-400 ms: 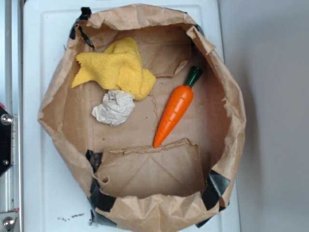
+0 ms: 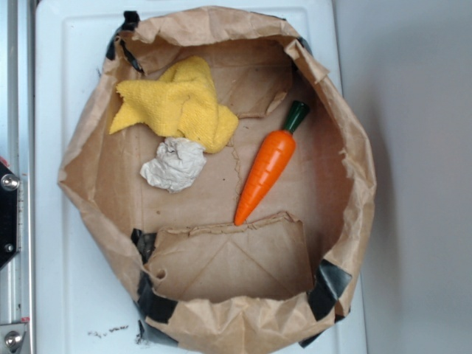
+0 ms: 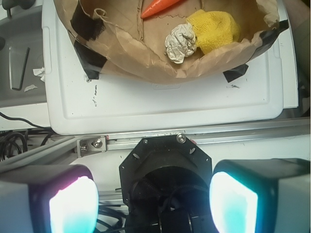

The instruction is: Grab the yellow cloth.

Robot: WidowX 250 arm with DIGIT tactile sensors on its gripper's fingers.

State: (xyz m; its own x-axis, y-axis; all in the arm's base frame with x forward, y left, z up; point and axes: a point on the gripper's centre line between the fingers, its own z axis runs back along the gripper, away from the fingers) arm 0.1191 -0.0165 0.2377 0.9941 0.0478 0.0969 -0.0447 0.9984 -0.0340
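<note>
Though crumpled, bright yellow cloth (image 2: 179, 105)

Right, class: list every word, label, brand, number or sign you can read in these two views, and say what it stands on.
None: no readable text appears in either view.
The brown paper bag, bright yellow terry cloth, orange toy carrot and off-white crumpled paper wad carry no print.
The dark specks on the white plastic tray are marks, not letters.
</note>
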